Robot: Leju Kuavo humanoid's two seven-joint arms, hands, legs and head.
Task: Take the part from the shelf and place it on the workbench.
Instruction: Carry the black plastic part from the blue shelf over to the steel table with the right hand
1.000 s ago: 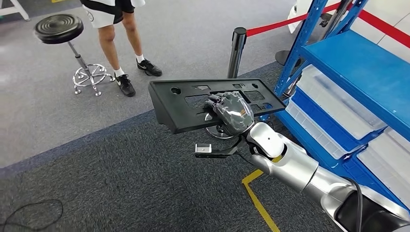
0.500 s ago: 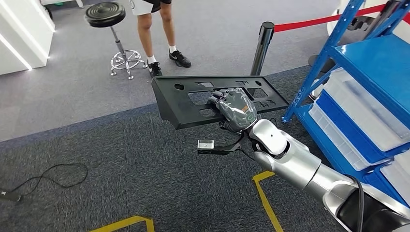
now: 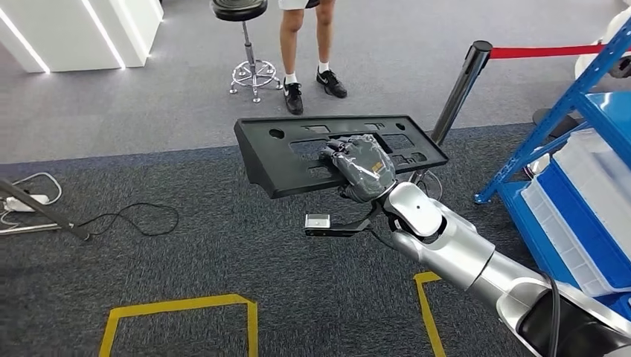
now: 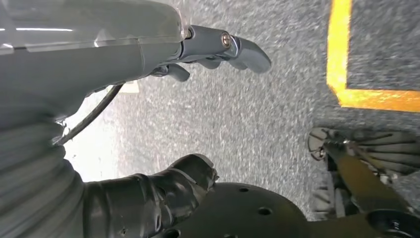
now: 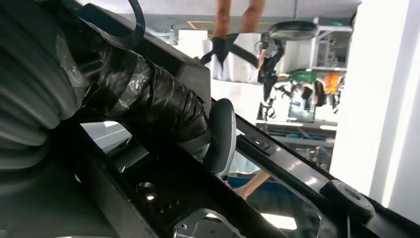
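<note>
1. The right hand (image 3: 362,169) is gripping the flat black plastic panel (image 3: 298,152), pierced with cut-outs, above the carpet.
2. The left hand (image 4: 163,59) is hanging, seemingly loose-fingered and empty.

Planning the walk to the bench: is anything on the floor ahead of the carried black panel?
The right hand holds the flat black plastic panel. Ahead stand a person's legs, a black round stool and a black stanchion post. No workbench is identifiable.

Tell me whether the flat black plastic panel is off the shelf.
Off. The right hand holds the flat black plastic panel over grey carpet, apart from the blue metal shelf.
</note>
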